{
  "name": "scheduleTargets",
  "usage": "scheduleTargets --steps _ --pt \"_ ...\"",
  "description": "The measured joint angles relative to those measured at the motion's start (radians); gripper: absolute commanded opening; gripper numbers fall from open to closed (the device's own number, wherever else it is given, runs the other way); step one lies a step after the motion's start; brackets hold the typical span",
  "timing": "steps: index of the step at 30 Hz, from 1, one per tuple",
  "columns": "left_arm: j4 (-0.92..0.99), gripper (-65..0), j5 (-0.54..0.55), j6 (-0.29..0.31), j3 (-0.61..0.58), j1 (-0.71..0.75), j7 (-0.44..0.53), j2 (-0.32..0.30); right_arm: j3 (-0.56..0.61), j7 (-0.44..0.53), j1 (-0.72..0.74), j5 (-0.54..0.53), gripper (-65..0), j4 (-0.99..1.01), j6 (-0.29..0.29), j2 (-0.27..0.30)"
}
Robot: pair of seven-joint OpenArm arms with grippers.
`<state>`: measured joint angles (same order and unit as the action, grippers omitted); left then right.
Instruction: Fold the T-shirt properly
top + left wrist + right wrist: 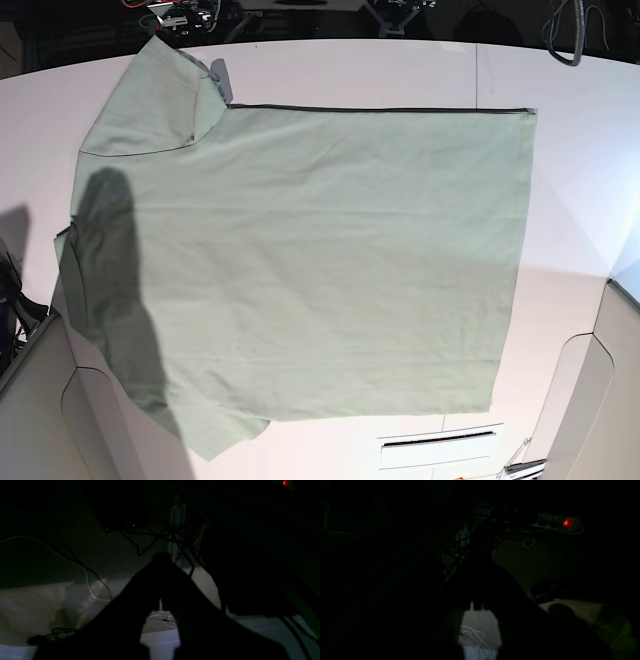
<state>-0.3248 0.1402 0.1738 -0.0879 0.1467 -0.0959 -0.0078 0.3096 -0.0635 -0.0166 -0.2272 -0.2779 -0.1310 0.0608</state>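
The T-shirt [320, 260] lies spread flat on the white table [400, 70] in the base view, pale sage green. Its sleeves point to the upper left [150, 100] and lower left [200, 425], and its hem is at the right. A dark trim line [380, 108] runs along its far edge. The collar does not show. Neither gripper appears in the base view. In the dark left wrist view my left gripper [162, 556] is a black silhouette with its tips meeting, off the shirt. My right gripper [480, 557] looks the same in the right wrist view.
A dark shadow [110, 260] falls across the shirt's left part. White arm housings stand at the near left [40, 390] and near right [600, 400]. Both wrist views face the floor: tangled cables [155, 535] and a power strip with a red light [566, 523].
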Motion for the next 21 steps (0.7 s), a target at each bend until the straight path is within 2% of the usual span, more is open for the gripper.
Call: scheduleTargets --steps 21 --pt "-0.010 -65.0 0.000 0.000 0.000 0.000 0.000 0.000 0.000 0.000 0.000 0.000 -65.0 -0.018 0.000 0.000"
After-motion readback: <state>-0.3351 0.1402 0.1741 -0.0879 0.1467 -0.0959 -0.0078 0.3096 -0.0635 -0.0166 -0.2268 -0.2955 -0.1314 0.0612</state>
